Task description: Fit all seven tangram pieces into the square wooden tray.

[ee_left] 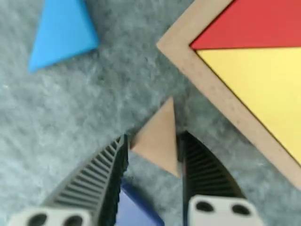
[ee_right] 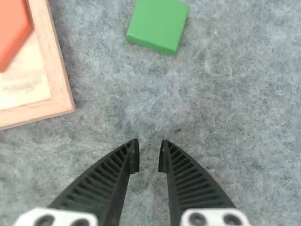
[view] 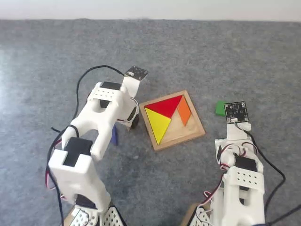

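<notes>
Left gripper (ee_left: 154,137) is part open around a small tan triangle (ee_left: 157,143), a finger on each side, just off the corner of the square wooden tray (ee_left: 211,89). A dark blue piece (ee_left: 134,209) sits back between the finger bases, and a light blue triangle (ee_left: 63,30) lies farther out on the grey felt (ee_left: 70,117). In the tray: red triangle (view: 165,106), yellow triangle (view: 158,123), orange piece (view: 184,112). Right gripper (ee_right: 148,148) is barely parted and has hold of nothing. A green square (ee_right: 158,23) lies ahead of it, near the tray.
</notes>
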Controlling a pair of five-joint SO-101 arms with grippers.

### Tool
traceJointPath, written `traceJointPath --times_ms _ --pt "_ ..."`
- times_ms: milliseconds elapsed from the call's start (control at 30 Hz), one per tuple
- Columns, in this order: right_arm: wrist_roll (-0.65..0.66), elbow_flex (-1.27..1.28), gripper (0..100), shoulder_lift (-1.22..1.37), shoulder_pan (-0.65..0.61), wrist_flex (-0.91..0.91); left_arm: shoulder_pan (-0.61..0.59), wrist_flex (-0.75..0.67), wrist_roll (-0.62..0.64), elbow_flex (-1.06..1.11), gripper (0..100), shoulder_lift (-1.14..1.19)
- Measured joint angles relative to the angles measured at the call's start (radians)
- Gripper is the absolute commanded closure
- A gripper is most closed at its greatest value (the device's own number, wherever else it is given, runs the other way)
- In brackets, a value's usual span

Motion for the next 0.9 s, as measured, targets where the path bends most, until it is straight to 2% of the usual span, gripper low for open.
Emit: traceJointPath --times_ms 233,567,800,900 --pt "0.0 0.0 91.9 0.0 0.0 0.0 0.003 0.003 0.003 -0.009 89 0.005" --pt "0.0 0.0 91.9 0.0 0.0 0.0 0.011 0.061 0.078 -0.021 89 0.005" --pt "0.0 0.0 91.9 0.0 0.0 0.0 0.009 0.247 0.138 -0.164 90 -0.018" --pt "0.0 0.0 91.9 0.0 0.002 0.0 0.043 0.321 0.189 -0.249 90 -0.06"
